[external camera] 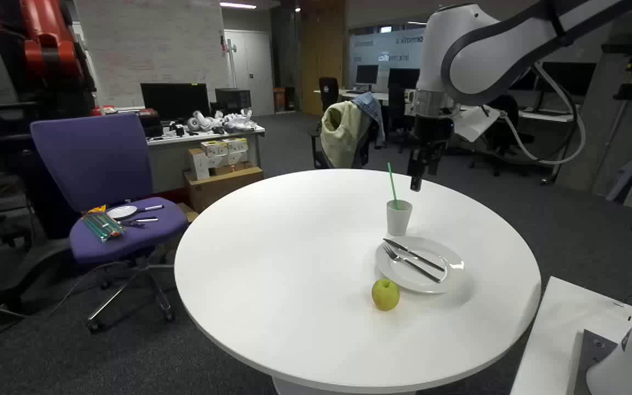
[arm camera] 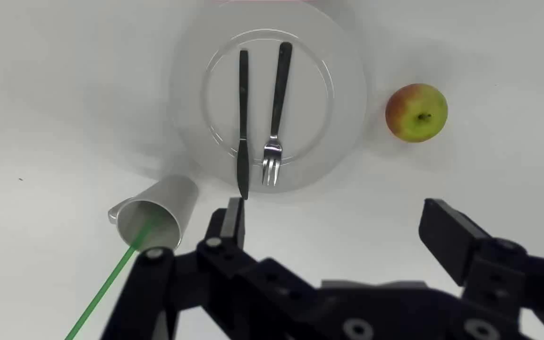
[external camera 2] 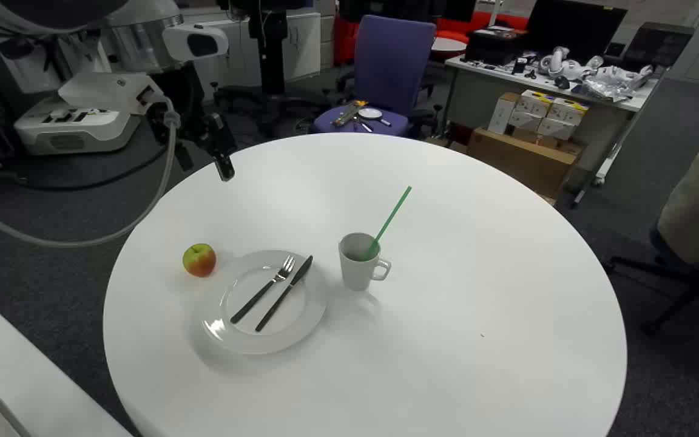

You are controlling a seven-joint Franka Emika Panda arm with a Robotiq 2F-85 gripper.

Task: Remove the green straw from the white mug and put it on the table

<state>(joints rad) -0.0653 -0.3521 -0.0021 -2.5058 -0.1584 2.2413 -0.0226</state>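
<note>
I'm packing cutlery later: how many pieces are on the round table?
2: a fork and a knife, lying side by side on the white plate, the knife nearer the mug, the fork nearer the apple. Anything under the plate would be hidden.

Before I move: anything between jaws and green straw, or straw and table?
Nothing visible stands between the open jaws and the upper part of the green straw. Toward the table, only the white mug blocks: its wall surrounds the straw's lower end.

Straw in mug — 2 utensils on plate alongside.
</note>
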